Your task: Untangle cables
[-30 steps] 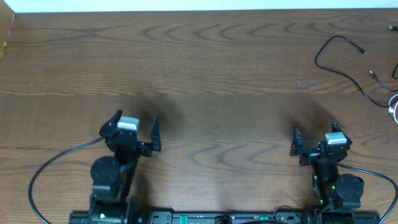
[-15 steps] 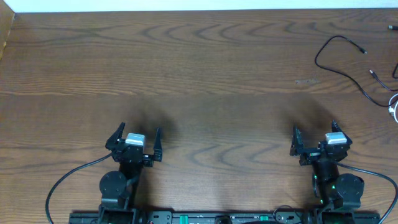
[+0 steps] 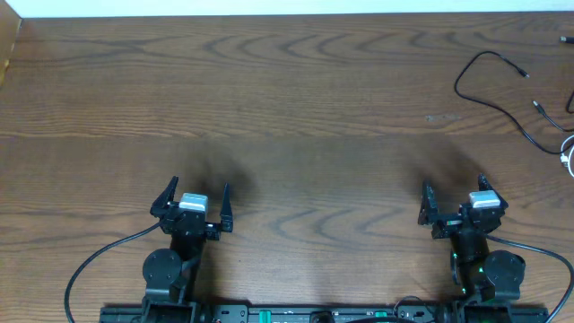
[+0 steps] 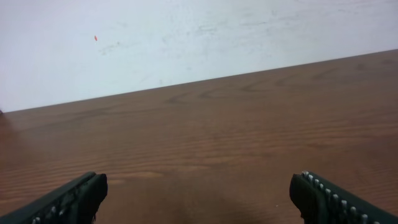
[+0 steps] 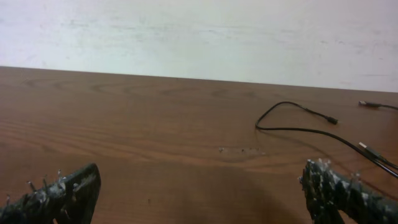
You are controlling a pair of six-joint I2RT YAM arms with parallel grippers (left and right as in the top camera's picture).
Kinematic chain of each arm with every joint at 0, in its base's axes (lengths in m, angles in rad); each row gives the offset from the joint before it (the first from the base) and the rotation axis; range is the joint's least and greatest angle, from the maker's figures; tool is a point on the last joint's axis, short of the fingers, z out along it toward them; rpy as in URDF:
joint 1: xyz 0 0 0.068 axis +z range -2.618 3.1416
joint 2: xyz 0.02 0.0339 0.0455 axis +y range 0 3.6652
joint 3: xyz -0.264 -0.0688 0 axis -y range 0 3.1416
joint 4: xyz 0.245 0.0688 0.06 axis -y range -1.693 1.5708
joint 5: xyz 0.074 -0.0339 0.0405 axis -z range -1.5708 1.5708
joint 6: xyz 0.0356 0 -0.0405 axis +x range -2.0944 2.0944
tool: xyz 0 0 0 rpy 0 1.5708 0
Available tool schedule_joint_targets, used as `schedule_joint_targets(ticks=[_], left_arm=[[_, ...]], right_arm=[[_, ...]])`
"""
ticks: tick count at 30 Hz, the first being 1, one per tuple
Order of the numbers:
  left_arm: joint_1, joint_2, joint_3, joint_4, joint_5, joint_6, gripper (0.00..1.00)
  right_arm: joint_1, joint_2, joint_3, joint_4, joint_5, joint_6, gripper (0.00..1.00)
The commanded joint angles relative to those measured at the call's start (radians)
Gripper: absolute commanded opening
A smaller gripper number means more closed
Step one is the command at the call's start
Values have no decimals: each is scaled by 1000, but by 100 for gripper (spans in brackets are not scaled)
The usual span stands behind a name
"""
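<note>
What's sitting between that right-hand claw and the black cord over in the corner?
Nothing: only bare wooden table lies between the right gripper and the black cable, as the overhead and right wrist views both show.

Both arms sit folded low, bases side by side and well apart, wrists level and facing forward. The left tool (image 3: 199, 187) has its jaws spread wide. The right tool (image 3: 453, 186) is posed the same way, jaws equally wide. In each wrist view only the dark ribbed fingertips (image 4: 71, 198) (image 5: 339, 186) show, at the lower corners.
</note>
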Motion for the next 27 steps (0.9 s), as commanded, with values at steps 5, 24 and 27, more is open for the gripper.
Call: schedule_joint_targets(ticks=[5, 24, 27], left_arm=[[3, -5, -12, -43, 10, -2, 98], [3, -5, -12, -43, 10, -2, 98], [3, -5, -12, -43, 10, -2, 98]], right_arm=[[4, -5, -2, -4, 4, 7, 99], [4, -5, -2, -4, 4, 7, 99], [4, -5, -2, -4, 4, 7, 99]])
